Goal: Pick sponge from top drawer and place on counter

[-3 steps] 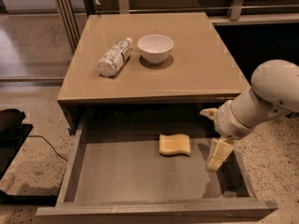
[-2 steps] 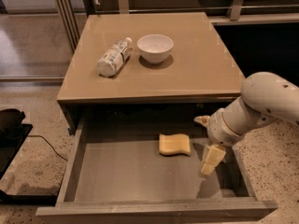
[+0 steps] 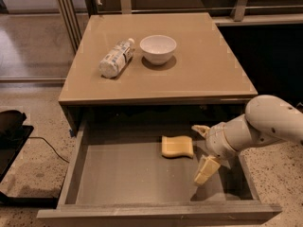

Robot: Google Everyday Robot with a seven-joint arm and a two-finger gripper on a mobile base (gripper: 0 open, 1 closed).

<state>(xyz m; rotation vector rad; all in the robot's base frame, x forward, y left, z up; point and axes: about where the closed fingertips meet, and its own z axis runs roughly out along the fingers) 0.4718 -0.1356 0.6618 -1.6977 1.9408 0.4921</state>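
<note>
Camera view: sponge beside pincer in drawer

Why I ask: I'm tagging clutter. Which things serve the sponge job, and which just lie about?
Job: sponge, lying in the top drawer; counter; pincer, open, inside the drawer beside the sponge, not touching it.
Lying about: bottle on its side and white bowl, both on the counter.
</note>
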